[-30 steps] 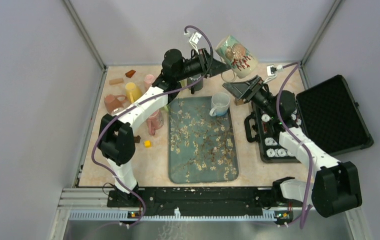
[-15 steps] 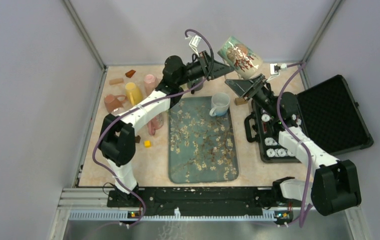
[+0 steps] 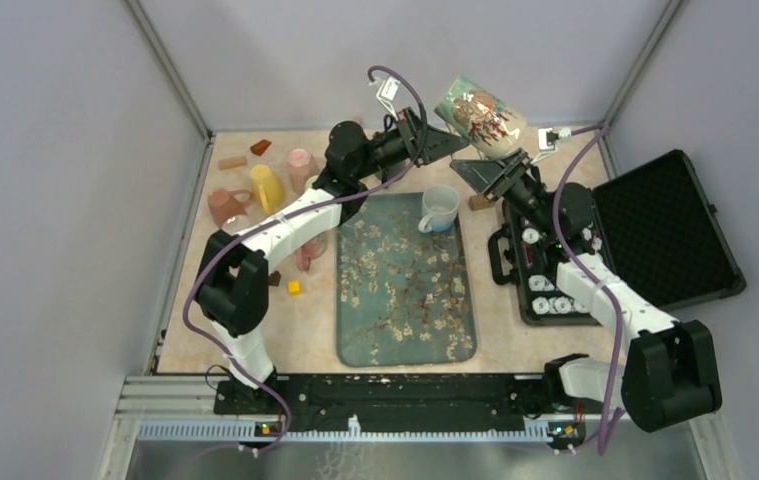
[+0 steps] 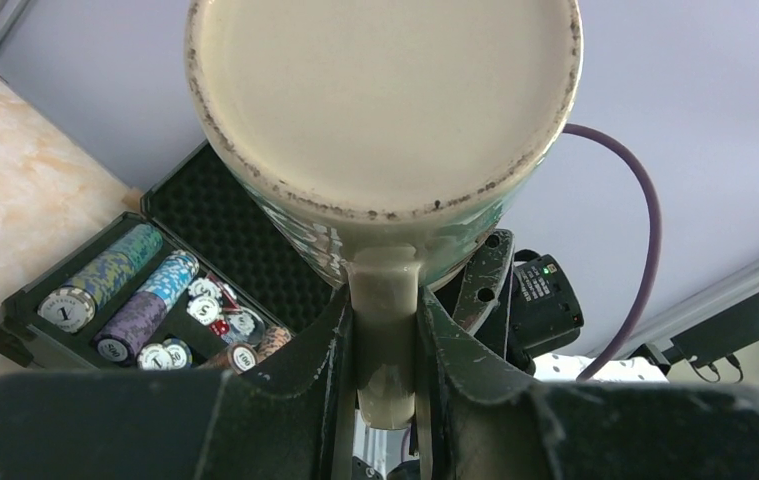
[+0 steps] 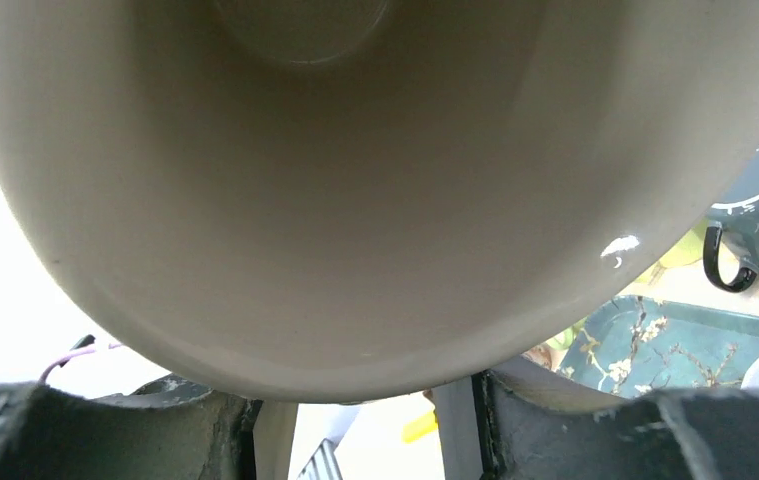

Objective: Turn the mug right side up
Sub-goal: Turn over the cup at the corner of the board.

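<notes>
The table [image 3: 245, 335] carries a case [image 3: 660, 235] of chips on the right, a flowered tray [image 3: 405, 290] in the middle and some cups on the left. The mug [image 3: 480, 112] is not on any of these. It hangs in the air over the far edge, tilted, with its bottom toward the left arm and its mouth toward the right arm.

The left gripper [image 3: 443, 142] is clamped on the handle [image 4: 385, 330], one finger on each side of it. The right gripper [image 3: 490, 172] is just below the mouth with its jaws apart. Its own camera looks straight into the mug, and I cannot tell if a finger touches the rim.

I think the step now is to pass or support the mug so that it can be turned. To do it well, the left gripper should not let go before the right one has a firm hold on the wall. The glazed rim may slip, so a deep grip seems safer. After turning, a free place on the tray, away from the small white cup [image 3: 440, 207], looks good for putting it down.
</notes>
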`<state>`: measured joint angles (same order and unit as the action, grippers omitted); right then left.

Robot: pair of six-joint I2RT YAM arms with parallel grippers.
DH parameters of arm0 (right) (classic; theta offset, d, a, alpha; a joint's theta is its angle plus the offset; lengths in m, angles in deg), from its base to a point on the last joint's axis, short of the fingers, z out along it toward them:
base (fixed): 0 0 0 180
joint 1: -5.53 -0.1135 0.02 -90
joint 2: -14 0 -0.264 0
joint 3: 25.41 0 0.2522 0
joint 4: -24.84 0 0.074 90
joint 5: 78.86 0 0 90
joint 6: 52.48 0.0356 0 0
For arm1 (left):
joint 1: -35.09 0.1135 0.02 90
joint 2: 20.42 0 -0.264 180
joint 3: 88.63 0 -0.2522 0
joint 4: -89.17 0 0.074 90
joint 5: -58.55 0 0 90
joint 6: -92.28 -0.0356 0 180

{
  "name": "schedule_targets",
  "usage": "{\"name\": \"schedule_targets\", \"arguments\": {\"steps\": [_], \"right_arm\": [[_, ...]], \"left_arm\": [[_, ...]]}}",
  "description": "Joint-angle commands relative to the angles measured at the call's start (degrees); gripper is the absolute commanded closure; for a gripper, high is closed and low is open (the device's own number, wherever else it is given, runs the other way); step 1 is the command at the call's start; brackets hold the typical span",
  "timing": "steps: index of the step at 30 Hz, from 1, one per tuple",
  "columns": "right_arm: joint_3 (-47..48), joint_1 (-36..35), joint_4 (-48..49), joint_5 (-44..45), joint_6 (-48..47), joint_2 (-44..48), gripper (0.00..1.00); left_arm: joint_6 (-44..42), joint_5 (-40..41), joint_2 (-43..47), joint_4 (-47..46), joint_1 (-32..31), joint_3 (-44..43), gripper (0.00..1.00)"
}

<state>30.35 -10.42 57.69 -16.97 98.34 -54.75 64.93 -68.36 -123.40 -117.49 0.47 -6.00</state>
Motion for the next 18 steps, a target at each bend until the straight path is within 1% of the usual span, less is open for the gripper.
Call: {"name": "schedule_targets", "arguments": {"steps": [1, 4, 10, 12, 13, 18], "right_arm": [[2.25, 0.39, 1.79, 2.41, -2.97, 2.31, 0.55], [2.62, 0.39, 0.74, 2.71, -3.60, 2.56, 0.59], [2.73, 0.34, -0.12, 3.17, -4.61, 3.03, 0.62], [2.97, 0.18, -0.32, 2.99, -4.82, 2.91, 0.71], [3.08, -0.03, -0.64, 2.91, -5.14, 2.92, 0.73], [3.82, -1.90, -4.96, 3.86, -8.74, 3.94, 0.91]], "left_arm": [[0.71, -1.98, 5.76, -9.30, -1.42, 0.83, 1.00], [1.01, -2.01, 6.14, -10.42, -1.53, 2.28, 1.00], [0.96, -1.77, 7.47, -11.50, -1.53, 5.53, 1.00], [1.05, -1.79, 7.72, -11.93, -1.54, 6.45, 1.00], [1.13, -1.84, 7.86, -12.14, -1.55, 6.92, 1.00], [0.53, -1.93, 8.66, -12.55, -1.53, 9.25, 1.00]]}}
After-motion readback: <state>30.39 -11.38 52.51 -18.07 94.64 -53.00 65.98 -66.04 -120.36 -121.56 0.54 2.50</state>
